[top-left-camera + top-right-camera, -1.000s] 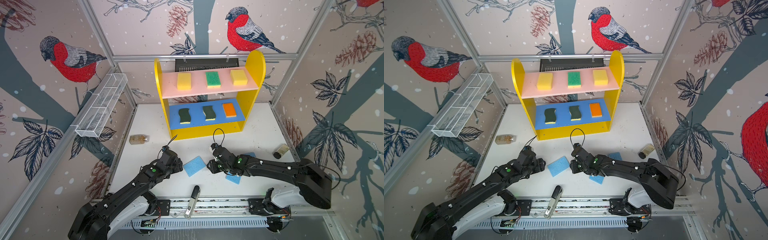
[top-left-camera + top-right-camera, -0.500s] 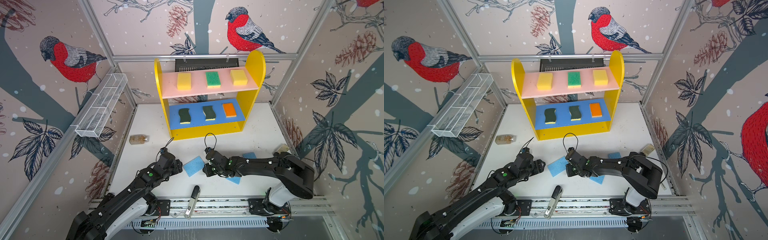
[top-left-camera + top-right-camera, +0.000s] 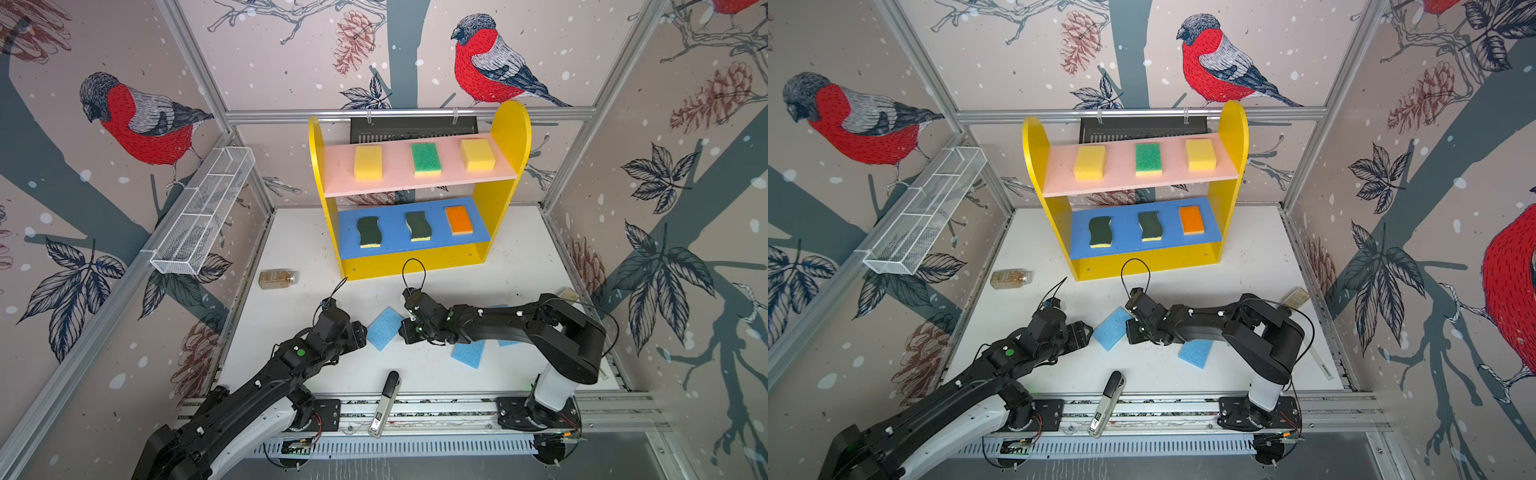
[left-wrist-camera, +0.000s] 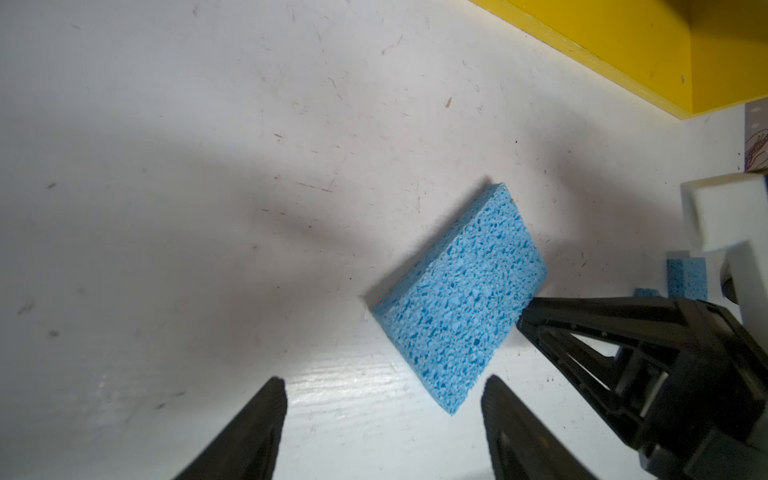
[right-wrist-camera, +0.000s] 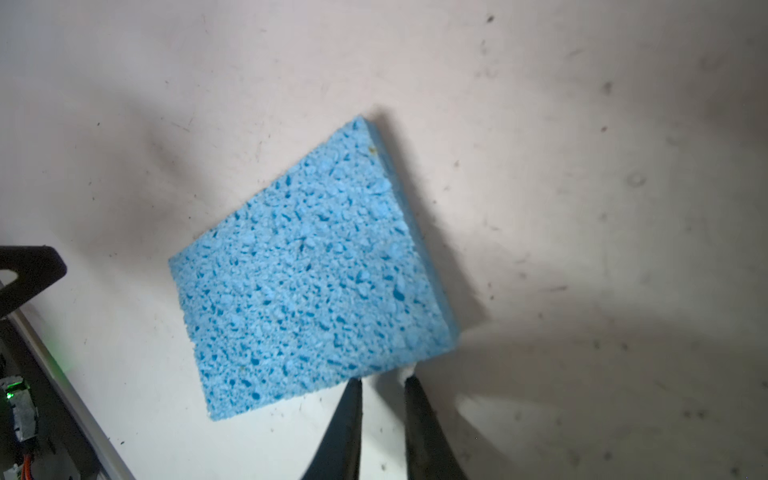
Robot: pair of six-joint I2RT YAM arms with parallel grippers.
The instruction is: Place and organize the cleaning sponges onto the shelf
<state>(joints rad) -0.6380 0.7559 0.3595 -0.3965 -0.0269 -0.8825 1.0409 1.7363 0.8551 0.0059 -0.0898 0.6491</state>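
The shelf (image 3: 509, 137) stands at the back. Two yellow sponges (image 3: 368, 162) and a green-topped one (image 3: 425, 157) lie on its pink board. On the blue board are two dark green ones (image 3: 369, 231) and an orange-topped one (image 3: 458, 219). A light blue sponge (image 3: 384, 328) (image 4: 461, 299) (image 5: 307, 274) lies flat on the table between my grippers. My left gripper (image 3: 362, 332) (image 4: 382, 382) is open at its left corner. The tips of my right gripper (image 3: 402, 332) (image 5: 381, 380) touch its right edge, a narrow gap apart with nothing between. A second blue sponge (image 3: 467, 355) lies under the right arm, and a third (image 3: 508, 343) is mostly hidden.
A brownish bottle (image 3: 277, 278) lies at the left of the table. The white wire basket (image 3: 203, 216) hangs on the left wall. A black-and-white tool (image 3: 386, 401) lies at the front edge. A small object (image 3: 567, 294) rests by the right wall.
My right gripper has slid left up to the blue sponge's edge and its jaws have narrowed. The left gripper has stayed open beside the sponge.
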